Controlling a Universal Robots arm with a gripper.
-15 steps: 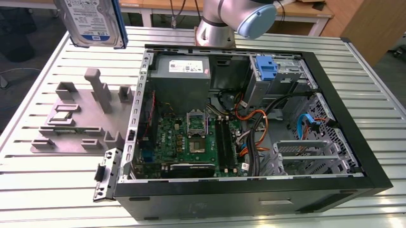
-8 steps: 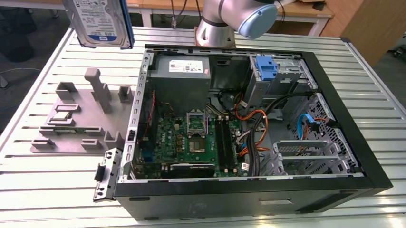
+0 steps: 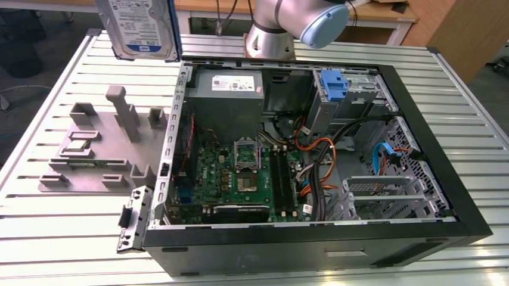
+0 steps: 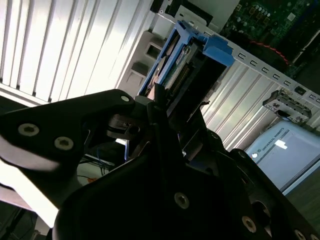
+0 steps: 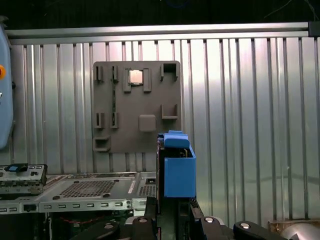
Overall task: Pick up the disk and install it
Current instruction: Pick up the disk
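Note:
The disk [image 3: 143,27], a silver drive with a white-and-blue label in a blue carrier, hangs upright in the air above the table, just past the open case's far corner at the exterior view's left. Its upper part is cut off by the picture's edge. In both wrist views my gripper [image 5: 172,214] [image 4: 177,117] is shut on the disk [image 5: 178,170] [image 4: 186,62], with dark fingers [image 5: 150,212] on either side of the blue carrier. The disk stands edge-on between them.
The open computer case [image 3: 445,179] lies on the slatted metal table [image 3: 47,238]. It holds a motherboard [image 3: 238,173], a grey power supply [image 3: 226,89] and a blue bracket [image 3: 334,83] in the drive bay. A grey fixture plate [image 3: 95,155] [image 5: 137,105] lies left of the case. The arm [image 3: 294,21] rises behind.

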